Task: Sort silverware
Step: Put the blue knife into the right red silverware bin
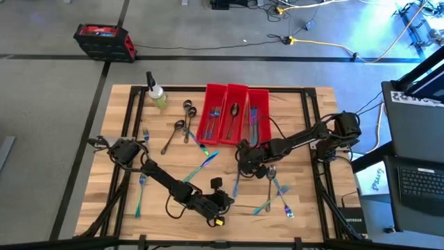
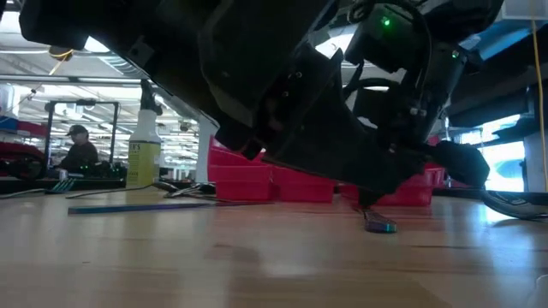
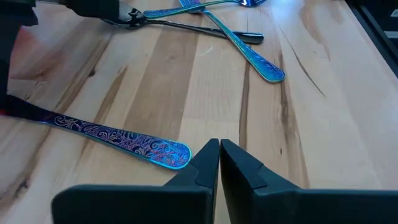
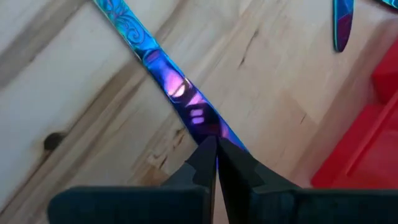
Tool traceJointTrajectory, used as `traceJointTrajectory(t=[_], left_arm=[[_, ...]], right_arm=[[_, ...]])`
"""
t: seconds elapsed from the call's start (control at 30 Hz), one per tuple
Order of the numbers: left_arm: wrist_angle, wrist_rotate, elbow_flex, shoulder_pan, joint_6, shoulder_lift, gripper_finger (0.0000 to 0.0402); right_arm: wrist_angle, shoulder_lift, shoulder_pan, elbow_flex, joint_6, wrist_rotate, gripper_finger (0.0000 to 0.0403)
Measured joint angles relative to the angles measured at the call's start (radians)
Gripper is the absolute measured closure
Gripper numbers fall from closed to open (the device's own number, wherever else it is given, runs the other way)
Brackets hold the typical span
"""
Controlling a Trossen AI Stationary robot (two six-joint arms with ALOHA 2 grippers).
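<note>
Right wrist view: right gripper (image 4: 214,155) is pinching an iridescent knife by its blade, fingers clenched on its narrow end just beside the red bins (image 4: 367,143).
Left gripper (image 3: 219,163): is resting clenched on nothing near the table's front edge, the patterned handle (image 3: 124,140) of that same knife just beside it.
Doing it well: lifting level, keeping the thin blade from twisting before swinging over the matching bin.
Remaining silverware: is lying scattered over the table (image 1: 305,201).

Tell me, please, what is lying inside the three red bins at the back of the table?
The red bins hold iridescent silverware on the left and right and a dark spoon in the middle. The iridescent pieces are forks on the left and knives on the right.
</note>
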State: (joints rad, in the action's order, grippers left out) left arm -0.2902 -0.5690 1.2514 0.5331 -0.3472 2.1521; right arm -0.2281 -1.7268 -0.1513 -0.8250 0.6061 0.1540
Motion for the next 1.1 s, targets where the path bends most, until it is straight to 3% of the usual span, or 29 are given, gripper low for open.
traceJointTrajectory(t=[0.17, 0.33, 0.57, 0.7, 0.9, 1.1], left_arm=[[0.001, -0.001, 0.0, 0.0, -0.022, 0.0, 0.0401], [0.02, -0.01, 0.0, -0.01, -0.278, 0.0, 0.0401], [0.007, -0.019, 0.0, -0.003, -0.369, -0.001, 0.0401], [-0.051, -0.007, -0.002, 0.004, -0.343, -0.001, 0.0391], [-0.526, -0.004, 0.002, 0.013, -0.027, -0.012, 0.0315], [-0.422, -0.116, 0.0, -0.007, 0.172, -0.045, 0.0201]], right_arm=[[0.001, -0.022, -0.03, -0.002, -0.031, 0.018, 0.0403], [-0.09, 0.014, -0.096, 0.0, -0.117, 0.038, 0.0403], [-0.217, 0.085, -0.2, 0.007, -0.328, -0.023, 0.0403], [-0.207, 0.111, -0.255, 0.006, -0.397, -0.059, 0.0403], [-0.204, 0.112, -0.267, 0.006, -0.402, -0.035, 0.0403], [-0.198, 0.136, -0.269, 0.005, -0.432, 0.0, 0.0403]])
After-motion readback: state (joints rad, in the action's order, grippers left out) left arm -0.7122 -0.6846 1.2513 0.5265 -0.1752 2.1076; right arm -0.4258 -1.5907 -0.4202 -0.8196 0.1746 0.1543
